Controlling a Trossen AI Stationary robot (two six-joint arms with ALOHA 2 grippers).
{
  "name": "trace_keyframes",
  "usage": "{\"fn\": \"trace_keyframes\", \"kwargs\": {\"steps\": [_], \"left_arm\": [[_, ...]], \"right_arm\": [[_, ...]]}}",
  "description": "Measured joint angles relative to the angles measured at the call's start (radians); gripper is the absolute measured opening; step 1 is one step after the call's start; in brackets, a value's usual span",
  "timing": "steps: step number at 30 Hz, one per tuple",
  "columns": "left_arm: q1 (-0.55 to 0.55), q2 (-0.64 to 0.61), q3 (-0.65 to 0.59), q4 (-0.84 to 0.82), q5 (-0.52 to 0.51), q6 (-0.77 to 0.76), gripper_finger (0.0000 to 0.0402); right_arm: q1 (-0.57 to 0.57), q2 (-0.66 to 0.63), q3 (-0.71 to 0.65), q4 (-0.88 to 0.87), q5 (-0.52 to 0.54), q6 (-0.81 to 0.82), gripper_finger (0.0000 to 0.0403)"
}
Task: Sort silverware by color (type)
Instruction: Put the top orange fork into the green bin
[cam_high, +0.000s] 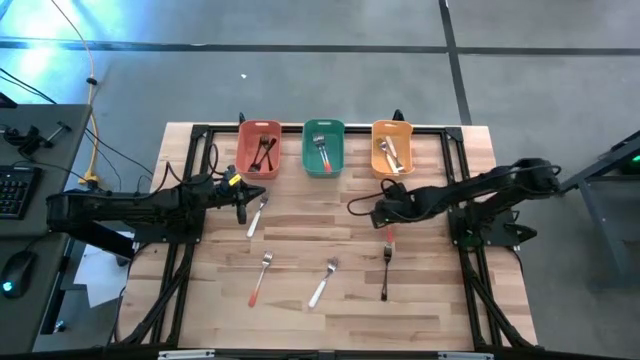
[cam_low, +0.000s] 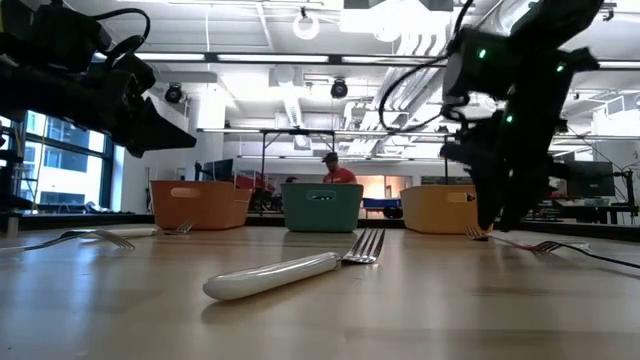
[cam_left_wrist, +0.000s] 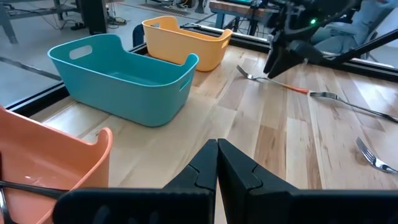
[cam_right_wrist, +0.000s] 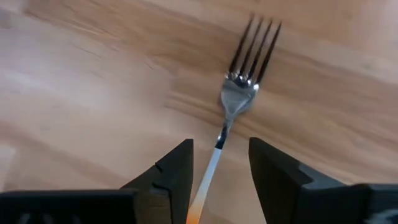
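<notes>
Desk: five utensils loose. One white-handled piece by the left gripper, one red fork, one white fork, one black fork, one red fork between the fingers of the right gripper.

Three bins hold more.

Left gripper closed, empty. Right gripper open, straddling the handle, not gripping.

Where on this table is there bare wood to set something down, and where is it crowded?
Free: the table's front strip, nearer than the three forks, and the middle between the left gripper and the right gripper. Crowded: the back edge, where the red bin, green bin and orange bin stand, and under the right gripper, open over a red-handled fork.
</notes>
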Motion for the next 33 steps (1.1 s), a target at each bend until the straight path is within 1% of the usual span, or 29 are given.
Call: {"fn": "trace_keyframes", "kwargs": {"steps": [4, 6, 8, 11, 13, 14, 16, 18, 20, 22, 25, 28, 31, 33], "left_arm": [[0.000, 0.000, 0.000, 0.000, 0.000, 0.010, 0.0000], [0.000, 0.000, 0.000, 0.000, -0.002, 0.036, 0.0000], [0.000, 0.000, 0.000, -0.002, -0.015, 0.056, 0.0000], [0.000, 0.000, 0.000, -0.014, -0.031, 0.070, 0.0000], [0.000, 0.000, 0.000, -0.014, -0.036, 0.070, 0.0000], [0.000, 0.000, 0.000, -0.014, -0.036, 0.071, 0.0000], [0.000, 0.000, 0.000, -0.014, -0.036, 0.084, 0.0000], [0.000, 0.000, 0.000, -0.014, -0.037, 0.090, 0.0000], [0.000, 0.000, 0.000, -0.014, -0.038, 0.088, 0.0000], [0.000, 0.000, 0.000, -0.019, -0.039, 0.088, 0.0000], [0.000, 0.000, 0.000, -0.033, -0.039, 0.084, 0.0000], [0.000, 0.000, 0.000, -0.046, -0.039, 0.079, 0.0000], [0.000, 0.000, 0.000, -0.056, -0.039, 0.076, 0.0000], [0.000, 0.000, 0.000, -0.062, -0.038, 0.069, 0.0000]], "right_arm": [[-0.032, 0.065, 0.004, 0.003, -0.060, 0.005, 0.0137], [-0.040, 0.089, 0.006, 0.005, -0.072, 0.001, 0.0125], [-0.043, 0.100, 0.008, 0.008, -0.081, 0.001, 0.0103], [-0.043, 0.102, 0.011, 0.023, -0.093, -0.003, 0.0055], [-0.045, 0.105, 0.027, 0.024, -0.114, -0.034, 0.0019], [-0.045, 0.107, 0.038, 0.021, -0.121, -0.057, 0.0010], [-0.048, 0.110, 0.072, 0.001, -0.134, -0.104, 0.0010], [-0.058, 0.101, 0.115, -0.017, -0.191, -0.129, 0.0015], [-0.071, 0.078, 0.160, -0.020, -0.208, -0.172, 0.0011], [-0.087, 0.070, 0.206, -0.031, -0.206, -0.227, 0.0003], [-0.109, 0.063, 0.301, -0.055, -0.199, -0.314, 0.0003], [-0.128, 0.063, 0.398, -0.140, -0.194, -0.399, 0.0001], [-0.138, 0.062, 0.463, -0.219, -0.183, -0.429, 0.0007], [-0.138, 0.062, 0.474, -0.266, -0.207, -0.439, 0.0019]]}}
